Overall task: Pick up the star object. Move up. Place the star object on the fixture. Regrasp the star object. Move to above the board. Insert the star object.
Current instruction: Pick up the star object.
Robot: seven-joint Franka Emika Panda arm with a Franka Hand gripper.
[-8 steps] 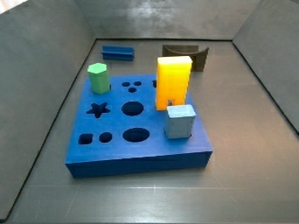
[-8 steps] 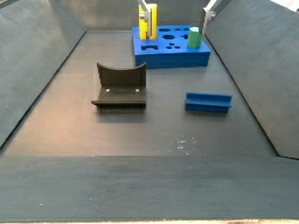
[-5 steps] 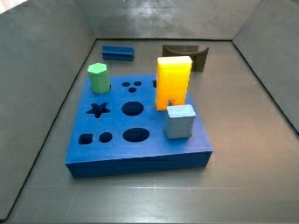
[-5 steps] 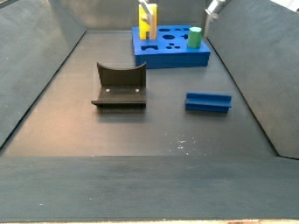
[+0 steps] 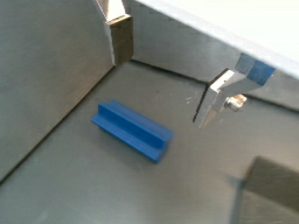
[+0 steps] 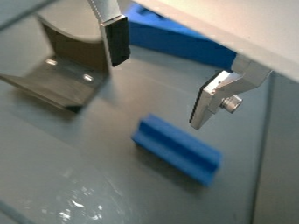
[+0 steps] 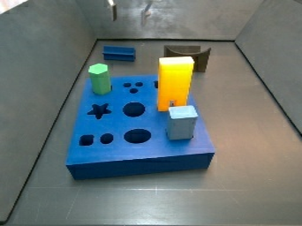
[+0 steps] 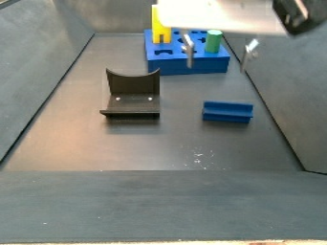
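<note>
In a side view we see the end effector (image 8: 220,50) only in part, its body cut off by the top edge, and it covers part of the board (image 8: 179,63). In a wrist view the fixture (image 6: 65,63) runs off the edge.

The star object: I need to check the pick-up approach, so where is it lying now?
The star object lies flat on the floor in both side views, beside the fixture and apart from the board; the open gripper hangs above it.
</note>
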